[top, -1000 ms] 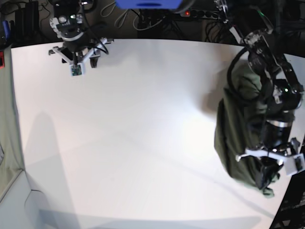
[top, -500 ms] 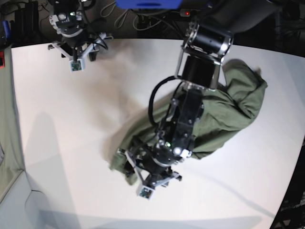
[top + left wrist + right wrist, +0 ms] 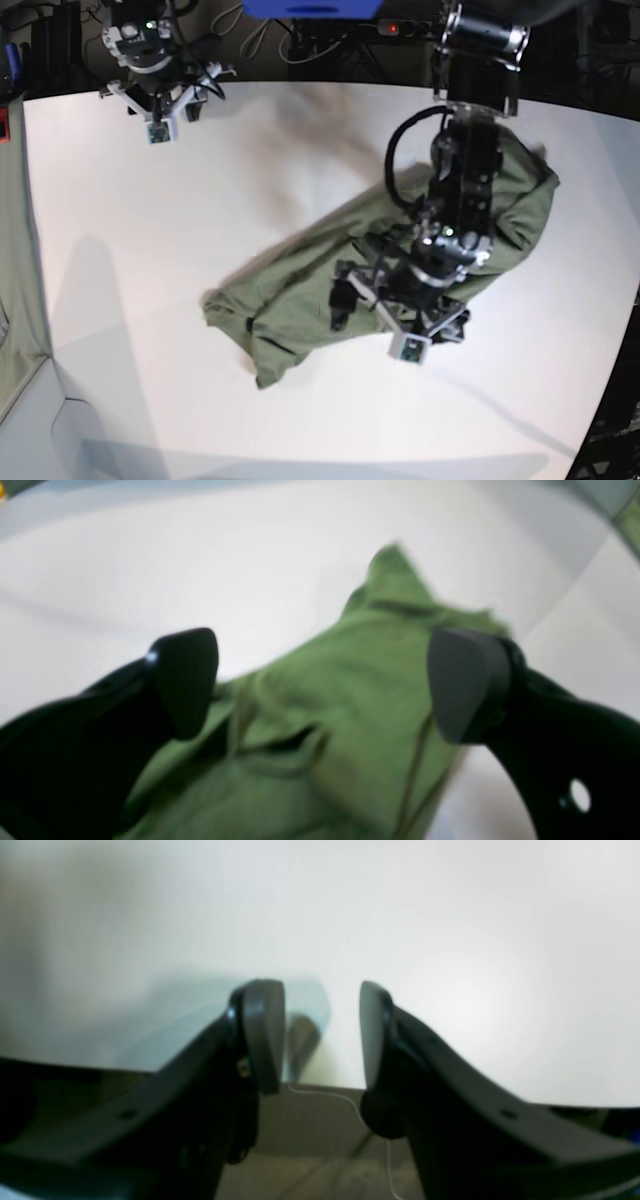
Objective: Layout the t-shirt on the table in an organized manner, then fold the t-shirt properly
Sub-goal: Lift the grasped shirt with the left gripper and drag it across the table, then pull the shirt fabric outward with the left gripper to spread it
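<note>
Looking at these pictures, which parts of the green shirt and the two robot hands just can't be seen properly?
- Olive-green cotton t-shirt: base view, its middle is covered by the left arm; collar and sleeves are lost in bunched folds.
- Same shirt, left wrist view: blurred, cut off by the bottom edge.
- Right gripper: base view, too small to judge its fingers.
- White table: its near edge is cropped.

Cables (image 3: 300, 45) in dark background

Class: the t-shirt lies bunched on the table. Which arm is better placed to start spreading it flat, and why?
The left. Its gripper hangs open directly over the t-shirt, while the right gripper sits at the table's far edge, away from the cloth.
</note>
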